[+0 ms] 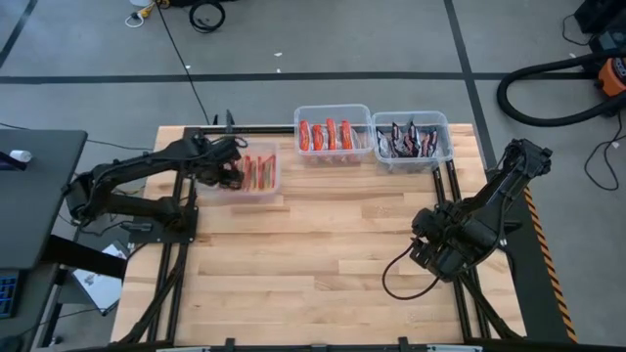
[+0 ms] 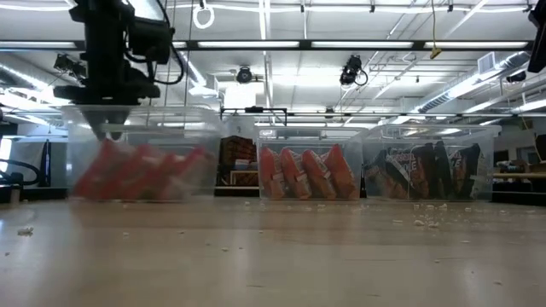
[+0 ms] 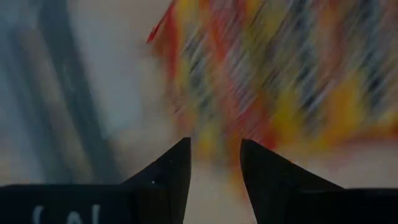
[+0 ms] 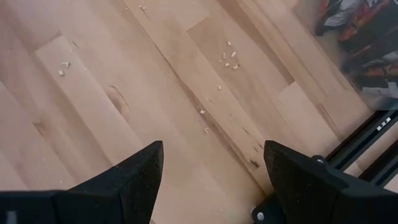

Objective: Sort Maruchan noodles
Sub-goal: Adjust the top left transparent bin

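While the left gripper (image 1: 231,174) is hung, fingers apart and empty, over the left bin (image 1: 266,188) of orange-yellow Maruchan packets (image 1: 258,172), the right gripper (image 1: 423,250) is parked wide open well right of it.

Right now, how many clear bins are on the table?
3, in a row along the table's far edge: the left bin with orange-yellow packets, under the left gripper; the middle bin with red packets; the right bin with dark packets. None seems hidden.
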{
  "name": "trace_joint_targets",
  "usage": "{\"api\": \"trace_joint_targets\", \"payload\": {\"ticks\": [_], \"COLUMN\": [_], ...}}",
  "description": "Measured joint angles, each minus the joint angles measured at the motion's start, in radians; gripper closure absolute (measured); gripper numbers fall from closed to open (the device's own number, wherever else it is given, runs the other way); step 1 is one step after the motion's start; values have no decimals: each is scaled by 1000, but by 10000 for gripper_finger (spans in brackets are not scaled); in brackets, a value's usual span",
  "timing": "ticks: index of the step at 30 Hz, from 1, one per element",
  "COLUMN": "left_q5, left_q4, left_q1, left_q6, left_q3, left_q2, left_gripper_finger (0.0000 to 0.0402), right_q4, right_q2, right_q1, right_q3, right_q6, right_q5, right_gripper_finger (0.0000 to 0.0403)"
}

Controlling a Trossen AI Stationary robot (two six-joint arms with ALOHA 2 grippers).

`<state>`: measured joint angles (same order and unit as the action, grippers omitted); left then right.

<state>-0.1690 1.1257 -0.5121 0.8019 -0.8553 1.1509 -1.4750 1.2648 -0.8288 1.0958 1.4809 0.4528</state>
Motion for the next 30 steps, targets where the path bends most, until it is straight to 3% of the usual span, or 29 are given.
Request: {"api": "trace_joint_targets", "payload": {"ticks": [5,10,13,16,19,23,27,30], "left_q5": [-26,-17,49,148,222,196,225,268], "left_q4": [-31,17,80,133,154,165,67,-13], "left_q1": [-7,32,135,311,530,743,773,724], "left_q6": [-11,9,93,173,267,453,552,560], "left_q3": [-63,-254,-355,-394,-395,-387,-280,-163], "left_q2": [-18,-21,-22,-22,-17,50,104,119], "left_gripper_finger": [260,260,260,260,260,260,260,260], "right_q4": [0,1,8,24,46,63,62,62], "right_q2": [0,0,0,0,0,0,0,0], "right_q1": [0,1,2,1,0,-12,-20,-28], "right_q3": [0,0,0,0,0,0,0,0], "right_q6": [-23,-26,-26,-26,-46,-92,-89,-53], "right_q5": [-2,-12,-24,-39,-60,-73,-88,-93], "right_gripper_finger": [119,120,120,120,120,120,120,120]}}
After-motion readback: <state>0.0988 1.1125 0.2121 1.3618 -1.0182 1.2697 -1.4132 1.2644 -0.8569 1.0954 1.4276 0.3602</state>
